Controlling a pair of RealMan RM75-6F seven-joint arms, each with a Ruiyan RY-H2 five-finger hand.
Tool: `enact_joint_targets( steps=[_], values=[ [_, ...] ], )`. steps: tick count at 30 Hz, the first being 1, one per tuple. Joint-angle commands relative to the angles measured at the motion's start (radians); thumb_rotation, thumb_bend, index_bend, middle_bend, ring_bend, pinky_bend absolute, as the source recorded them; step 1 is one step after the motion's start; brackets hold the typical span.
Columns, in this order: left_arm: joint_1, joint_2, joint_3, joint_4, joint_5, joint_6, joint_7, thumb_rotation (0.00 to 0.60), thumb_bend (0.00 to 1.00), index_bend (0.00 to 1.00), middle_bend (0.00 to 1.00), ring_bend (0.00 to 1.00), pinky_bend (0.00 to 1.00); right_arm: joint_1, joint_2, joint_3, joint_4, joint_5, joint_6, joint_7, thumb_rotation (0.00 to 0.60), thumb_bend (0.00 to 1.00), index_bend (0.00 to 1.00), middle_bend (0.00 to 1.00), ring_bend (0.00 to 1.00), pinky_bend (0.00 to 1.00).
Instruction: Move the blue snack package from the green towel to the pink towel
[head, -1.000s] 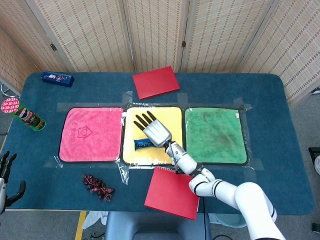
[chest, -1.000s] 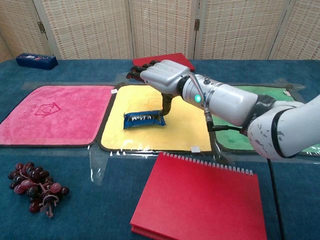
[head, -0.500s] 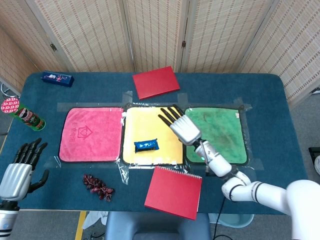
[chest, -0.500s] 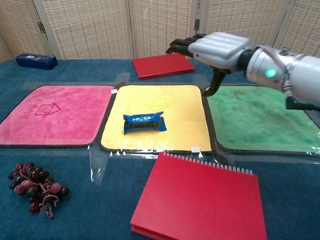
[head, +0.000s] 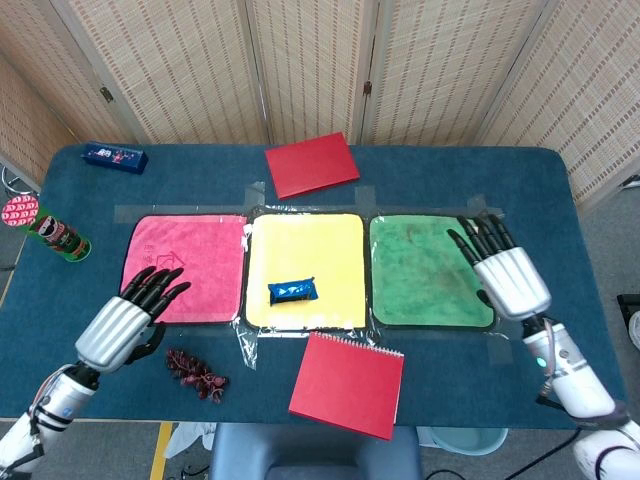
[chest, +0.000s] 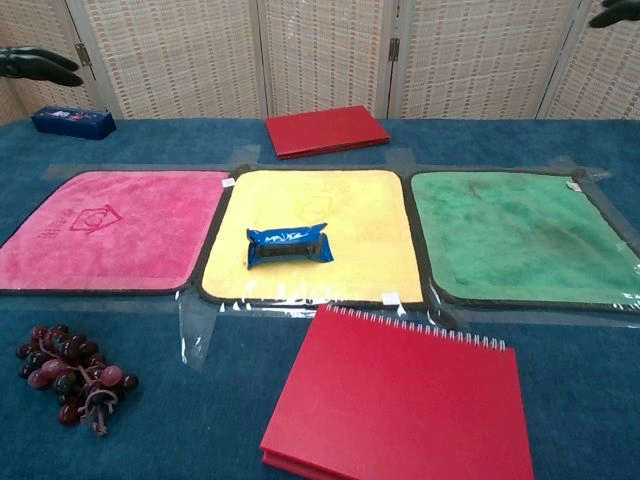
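No legible text; pink towel (head: 185, 268) bears house-shaped emblem, lettering beside it unreadable.

Three towels in a row on the blue surface (chest: 560, 380), snack package on the middle one.

The blue snack package (chest: 289, 244) lies on the yellow towel (chest: 340, 215), between the pink towel (chest: 110, 235) and the green towel (chest: 515, 235). A red spiral notebook (chest: 400, 400) sits at the near edge, a red book (chest: 326, 131) toward the far edge, grapes (chest: 70, 380) at the near left corner. Dark fingertips (chest: 35, 63) show at the far left corner.
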Motion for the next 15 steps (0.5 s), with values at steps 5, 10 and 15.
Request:
enact_joint_targets(
  steps=[5, 10, 15],
  values=[
    [-0.166, -0.013, -0.022, 0.004, 0.048, -0.157, -0.029, 0.600, 0.72, 0.08, 0.00, 0.00, 0.00, -0.164, 0.056, -0.069, 0.008, -0.063, 0.151, 0.122, 0.600, 0.18, 0.00, 0.00, 0.00, 0.00],
    [-0.300, -0.047, -0.041, 0.022, 0.051, -0.290, -0.064, 0.600, 0.82, 0.11, 0.03, 0.02, 0.00, -0.227, 0.040, -0.074, 0.039, -0.079, 0.205, 0.175, 0.600, 0.18, 0.00, 0.00, 0.00, 0.00],
    [-0.420, -0.102, -0.052, 0.053, 0.040, -0.407, -0.072, 0.600, 0.86, 0.12, 0.05, 0.04, 0.01, -0.257, 0.036, -0.064, 0.057, -0.088, 0.226, 0.195, 0.600, 0.18, 0.00, 0.00, 0.00, 0.00]
  ],
)
